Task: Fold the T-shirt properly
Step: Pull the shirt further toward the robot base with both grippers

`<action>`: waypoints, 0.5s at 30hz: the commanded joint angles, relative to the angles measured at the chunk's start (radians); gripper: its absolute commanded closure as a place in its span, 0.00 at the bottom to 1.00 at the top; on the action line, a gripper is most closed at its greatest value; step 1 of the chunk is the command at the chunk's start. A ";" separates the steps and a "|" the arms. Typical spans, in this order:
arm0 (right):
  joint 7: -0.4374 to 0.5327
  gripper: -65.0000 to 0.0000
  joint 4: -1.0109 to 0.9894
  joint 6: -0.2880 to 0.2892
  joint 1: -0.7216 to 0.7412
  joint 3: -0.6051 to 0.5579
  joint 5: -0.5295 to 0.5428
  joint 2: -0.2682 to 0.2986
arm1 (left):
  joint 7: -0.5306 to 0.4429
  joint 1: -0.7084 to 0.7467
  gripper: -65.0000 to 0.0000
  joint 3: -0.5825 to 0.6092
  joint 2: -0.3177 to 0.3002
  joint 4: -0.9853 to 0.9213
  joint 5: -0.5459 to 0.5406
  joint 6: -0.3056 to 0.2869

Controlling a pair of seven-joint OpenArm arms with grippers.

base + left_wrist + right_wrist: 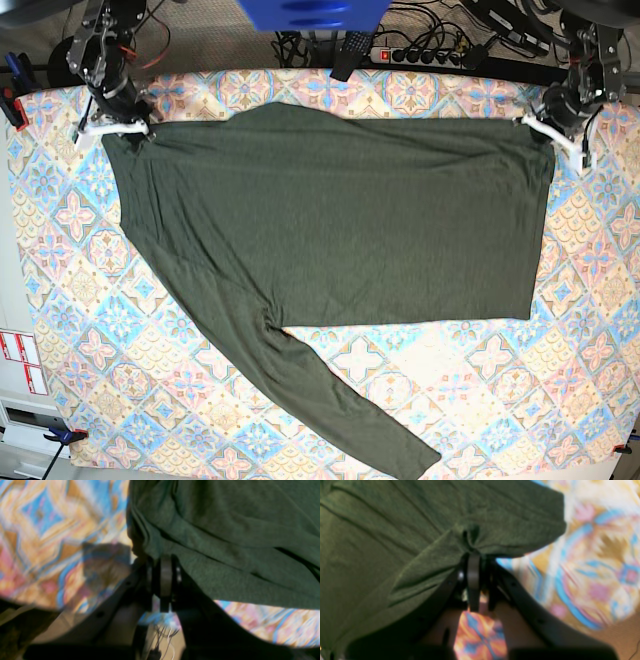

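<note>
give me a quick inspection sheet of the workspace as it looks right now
surface: table covered with a colourful patterned cloth, flat.
job's things: T-shirt, dark olive green, spread out, one long sleeve running toward the near edge; body folded over along its far side.
clutter: nothing seen on the cloth.
grippers: left gripper shut on the T-shirt at one far corner; right gripper shut on the T-shirt at the other far corner.
cables: power strip and loose wires behind the far edge.
surroundings: clamps at the table edges, red and white labels beside it.

T-shirt (340, 225) — soft, matt heathered knit; table cover (70, 300) — matt patterned cloth.
</note>
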 commanded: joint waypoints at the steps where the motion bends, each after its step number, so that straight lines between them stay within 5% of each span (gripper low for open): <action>1: 0.014 1.00 0.030 0.001 -0.017 0.008 -0.001 0.011 | -0.009 0.013 1.00 -0.009 -0.018 0.019 0.004 0.003; 15: 0.014 0.99 0.076 0.001 -0.049 0.041 -0.007 0.011 | -0.011 0.056 1.00 -0.009 -0.017 0.023 0.004 0.003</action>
